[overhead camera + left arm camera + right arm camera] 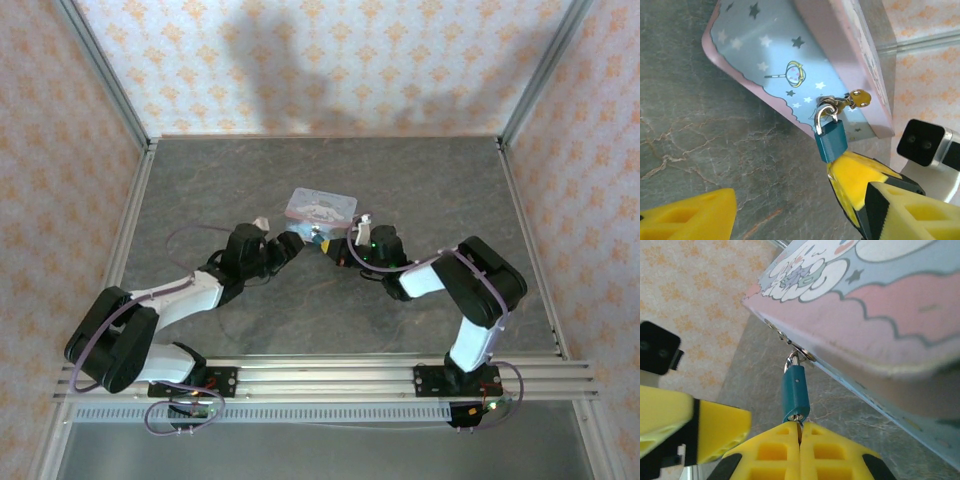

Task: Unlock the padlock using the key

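The teal padlock [795, 392] hangs by its shackle from the hasp of a pale blue cartoon tin [875, 300]. My right gripper [801, 426] is shut on the key [800, 423], a thin sliver between its fingertips that runs into the keyhole at the padlock's bottom. In the left wrist view the padlock [831, 142] meets the right gripper's yellow fingers [862, 182]. My left gripper [801, 196] is open, its jaws wide apart just short of the padlock and touching nothing. From above, both grippers meet at the padlock [318, 238] in front of the tin [320, 205].
The tin lies on a grey stone-look table [330, 300] walled by patterned panels and metal rails [330, 378]. One yellow finger of the left gripper [715, 430] stands close to the left of the padlock. A gold latch plate [860, 97] sits beside the hasp.
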